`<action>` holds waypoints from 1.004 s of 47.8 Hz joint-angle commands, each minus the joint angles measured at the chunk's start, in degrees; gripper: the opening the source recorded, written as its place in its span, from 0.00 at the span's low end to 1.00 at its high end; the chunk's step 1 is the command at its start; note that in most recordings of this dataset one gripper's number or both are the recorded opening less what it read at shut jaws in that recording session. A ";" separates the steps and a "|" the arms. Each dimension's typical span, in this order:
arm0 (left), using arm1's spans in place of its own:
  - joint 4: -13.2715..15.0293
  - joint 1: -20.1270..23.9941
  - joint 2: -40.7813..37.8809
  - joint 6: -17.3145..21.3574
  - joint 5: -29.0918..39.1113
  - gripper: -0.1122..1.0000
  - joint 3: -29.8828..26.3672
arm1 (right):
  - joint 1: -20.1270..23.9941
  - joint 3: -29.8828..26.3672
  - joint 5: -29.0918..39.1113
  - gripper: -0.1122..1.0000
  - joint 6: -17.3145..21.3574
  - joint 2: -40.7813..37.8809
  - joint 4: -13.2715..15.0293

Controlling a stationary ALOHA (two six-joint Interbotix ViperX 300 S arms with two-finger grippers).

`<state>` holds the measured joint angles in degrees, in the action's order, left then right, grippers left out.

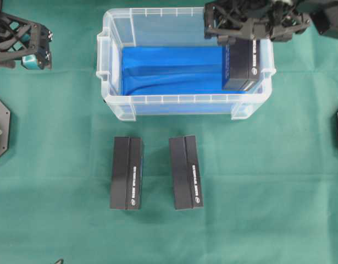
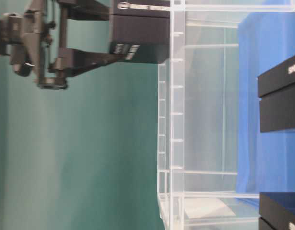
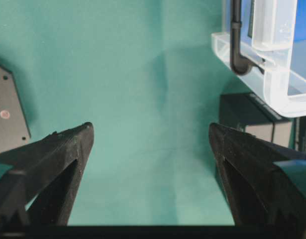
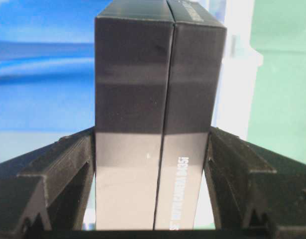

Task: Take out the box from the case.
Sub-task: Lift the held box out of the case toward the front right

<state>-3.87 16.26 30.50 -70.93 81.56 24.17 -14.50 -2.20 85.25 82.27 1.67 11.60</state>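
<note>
Extraction is the step in hand: the right gripper (image 4: 152, 189) has its black fingers (image 4: 63, 169) pressed against both long sides of a tall black rectangular cardboard box with white lettering (image 4: 157, 99), pinching it firmly. In the overhead view that box (image 1: 241, 69) sits at the right end of the large translucent clear plastic case with a rimmed edge (image 1: 111, 71), over the blue lining at its bottom (image 1: 169, 69). The table-level view, which is turned on its side, shows the held box (image 2: 137, 36) mostly outside the case's rim line, so I judge it lifted partway clear, though its lower end may not yet be past the wall.

Two more black boxes of the same kind lie flat on the green tablecloth (image 1: 59, 165) in front of the case, the left one (image 1: 127, 173) and the right one (image 1: 186, 172), side by side but apart.

The left gripper (image 3: 150, 149) hangs well away on the left with its jaws spread wide and nothing between them, only bare cloth below.

The next move, as I read it, calls for raising the box until its bottom clears the rim, then carrying it toward the front of the table and setting it down beside the other two without knocking the case wall or loosening the pinch.
</note>
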 commanded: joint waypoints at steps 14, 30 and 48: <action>0.09 -0.09 0.53 0.09 -0.18 0.98 -0.53 | 1.05 -10.28 6.59 0.68 -0.88 1.93 1.85; 0.09 -0.09 0.53 0.00 -0.18 0.98 -0.53 | 1.32 -11.78 7.73 0.68 -0.88 1.93 2.29; 0.09 -0.09 0.53 0.09 -0.09 0.98 -0.53 | 1.41 -11.78 7.73 0.68 -0.88 1.93 2.64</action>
<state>-3.87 16.17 30.50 -70.93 81.56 24.17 -13.27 -12.39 92.99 81.47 1.67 13.71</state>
